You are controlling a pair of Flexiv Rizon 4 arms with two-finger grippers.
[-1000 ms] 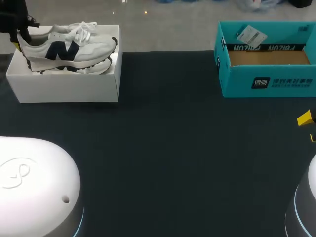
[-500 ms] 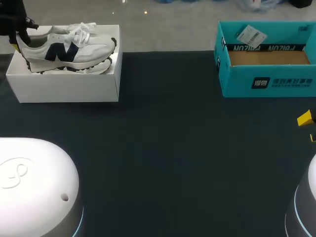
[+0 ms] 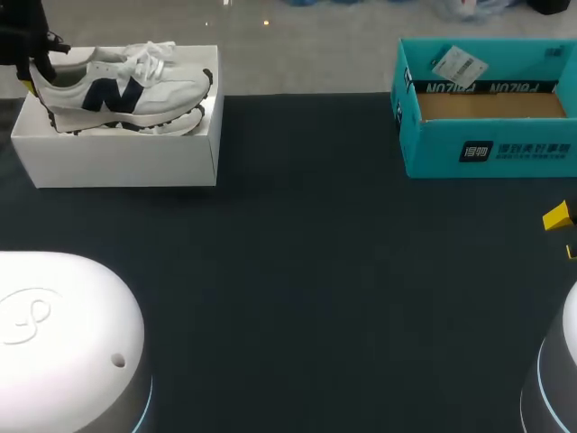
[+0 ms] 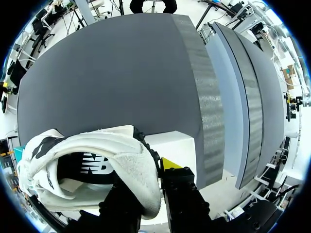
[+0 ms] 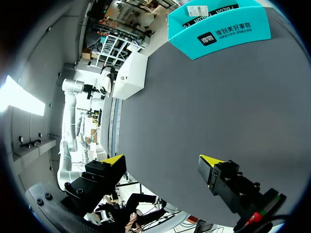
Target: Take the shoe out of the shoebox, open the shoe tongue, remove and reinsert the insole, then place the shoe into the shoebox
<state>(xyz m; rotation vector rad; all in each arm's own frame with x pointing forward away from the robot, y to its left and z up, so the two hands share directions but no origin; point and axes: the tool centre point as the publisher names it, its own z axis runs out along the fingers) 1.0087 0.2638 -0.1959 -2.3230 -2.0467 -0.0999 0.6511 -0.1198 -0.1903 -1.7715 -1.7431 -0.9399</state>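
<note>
At the far left corner of the table (image 3: 297, 271), a white shoebox (image 3: 117, 158), open on top. In it, its sole about level with the rim, a white shoe (image 3: 126, 86) with a dark letter on its side and white laces, heel toward the left edge of the table, toe toward the middle. Under that shoe, inside the same box, part of a second sole (image 3: 167, 124); hard to tell more of it.

At the heel, the left gripper (image 3: 34, 68), coming in from the far left corner. Seen from the left wrist: left gripper (image 4: 148, 182) clamped on the shoe (image 4: 92, 165), one dark finger inside the heel opening, the other outside against the back of the heel, a yellow tip (image 4: 170, 162) just beside the heel. Below the shoe, a corner of the white shoebox (image 4: 170, 145). Impossible to tell whether the sole is resting on anything or lifted free.

At the far right corner, a teal box (image 3: 487, 135), open and with a bare cardboard floor, a white label on its back wall.

At the right edge of the table, near the middle of that edge, the right gripper (image 3: 566, 233), well apart from both boxes. From the right wrist: right gripper (image 5: 160, 162) with jaws wide apart, nothing between them, only dark table (image 5: 204, 107) ahead; farther on, the teal box (image 5: 218, 24) and the white shoebox (image 5: 133, 75).
</note>
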